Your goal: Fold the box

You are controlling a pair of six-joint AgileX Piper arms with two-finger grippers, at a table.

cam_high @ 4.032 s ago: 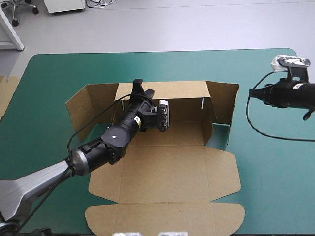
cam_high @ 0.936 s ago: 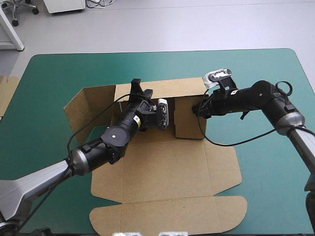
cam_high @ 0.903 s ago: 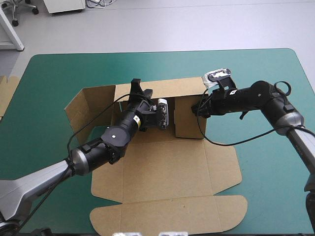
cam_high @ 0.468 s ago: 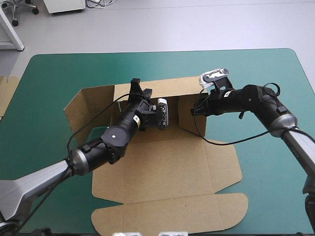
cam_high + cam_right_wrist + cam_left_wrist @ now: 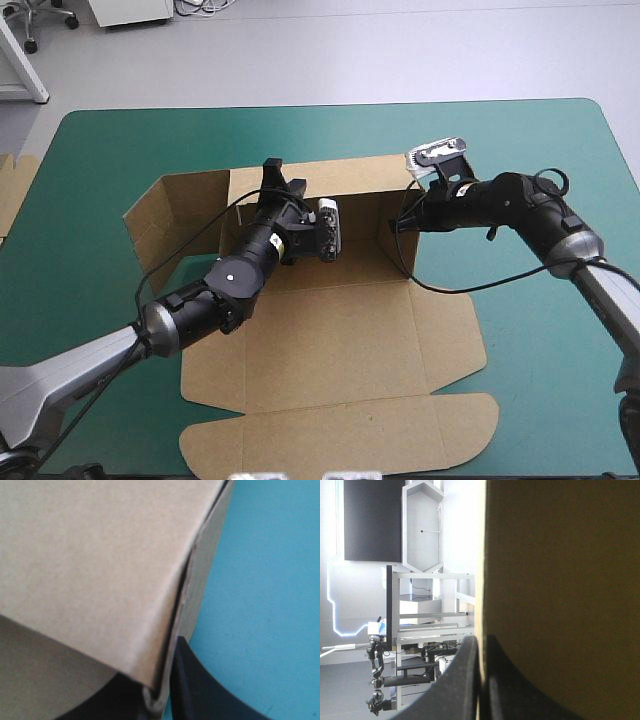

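The left arm [image 5: 150, 325] and right arm [image 5: 535, 205] were extended inward; the left gripper [image 5: 277, 183] and right gripper [image 5: 402, 222] were each held nearly closed, the box [image 5: 330, 340] pinched between.

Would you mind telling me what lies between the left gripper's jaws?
An edge of the box, its raised back wall, pinched by the left gripper; the left wrist view shows it.

Spare board [image 5: 12, 190], well to the left of the left gripper [image 5: 273, 175]; teal-green cover [image 5: 560, 370] spread beside it.
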